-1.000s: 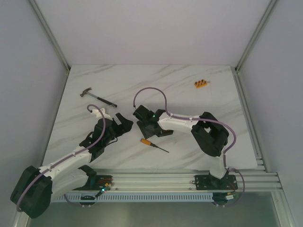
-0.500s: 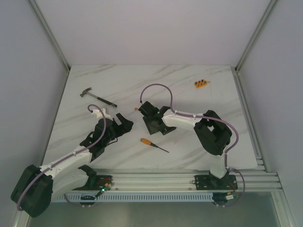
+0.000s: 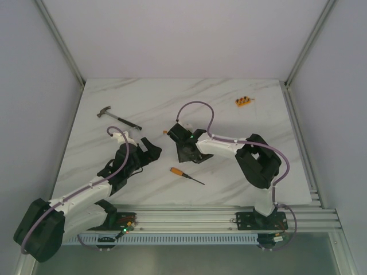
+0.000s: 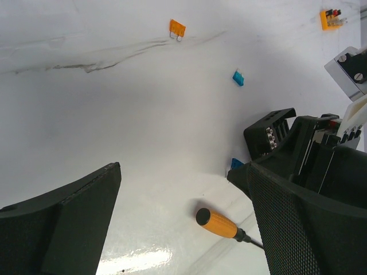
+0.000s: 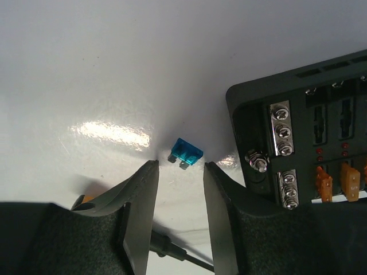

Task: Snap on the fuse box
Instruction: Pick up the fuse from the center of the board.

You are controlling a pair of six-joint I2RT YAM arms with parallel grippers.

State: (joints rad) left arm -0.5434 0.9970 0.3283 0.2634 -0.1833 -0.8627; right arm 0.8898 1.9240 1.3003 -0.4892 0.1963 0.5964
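White marble table (image 3: 229,103), plain walls all round, so it's pretty easy to read.

Right gripper (image 5: 179,171) sits low over the table with its jaws at a narrow gap and nothing between them. A little blue fuse (image 5: 186,152) lies just past its fingertips, roughly centred on the gap but not inside it. The fuse box (image 5: 304,137) is right beside that claw, close to the finger on the right of the wrist view, with its top face up and orange fuses showing in the slots. A screwdriver (image 3: 186,176) lies behind the claw, towards the arm bases.

Left gripper (image 4: 175,172) is spread wide and holding nothing, hovering over bare table a bit off from the box.

My guess is the step is grabbing that blue fuse so it can go into the box. If so:
- push forward until the fuse is properly between the pads before closing, otherwise the tips will just flick it away
- it's lying flat and skewed to the jaws, so line up with its thin faces
- watch the finger next to the box, because bumping the box moves your target
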